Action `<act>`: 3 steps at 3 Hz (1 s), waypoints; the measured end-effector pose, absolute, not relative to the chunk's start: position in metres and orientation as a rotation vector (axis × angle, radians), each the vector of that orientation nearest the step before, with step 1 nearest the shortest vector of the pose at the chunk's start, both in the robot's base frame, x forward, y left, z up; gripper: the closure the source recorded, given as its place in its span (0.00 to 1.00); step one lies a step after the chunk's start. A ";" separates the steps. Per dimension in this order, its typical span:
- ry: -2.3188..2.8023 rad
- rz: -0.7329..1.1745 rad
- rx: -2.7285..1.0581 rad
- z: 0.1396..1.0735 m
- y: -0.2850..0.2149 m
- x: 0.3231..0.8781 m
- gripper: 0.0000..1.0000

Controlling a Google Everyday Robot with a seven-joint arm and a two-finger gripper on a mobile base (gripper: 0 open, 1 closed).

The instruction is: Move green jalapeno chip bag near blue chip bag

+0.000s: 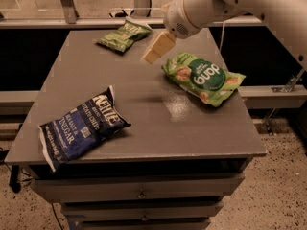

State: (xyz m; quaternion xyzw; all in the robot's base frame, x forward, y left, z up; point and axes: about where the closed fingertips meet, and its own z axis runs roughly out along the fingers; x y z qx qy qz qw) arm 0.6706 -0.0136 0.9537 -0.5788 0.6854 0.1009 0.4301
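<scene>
The small olive-green jalapeno chip bag (pixel 123 34) lies at the far left of the grey table (pixel 144 104). The navy-blue Kettle chip bag (pixel 81 127) lies at the front left corner. My gripper (pixel 152 52) hangs above the table's far middle, to the right of the jalapeno bag and apart from it, left of the bright green "dang" bag. It holds nothing that I can see.
The larger bright green "dang" bag (pixel 204 76) lies at the right side of the table. The table has drawers (pixel 141 193) below its front edge. A rail and floor lie beyond the far edge.
</scene>
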 end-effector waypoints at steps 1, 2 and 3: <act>1.712 0.253 -1.443 0.953 -0.013 0.671 0.00; 1.710 0.274 -1.408 0.949 -0.002 0.679 0.00; 1.691 0.358 -1.271 0.931 0.046 0.727 0.00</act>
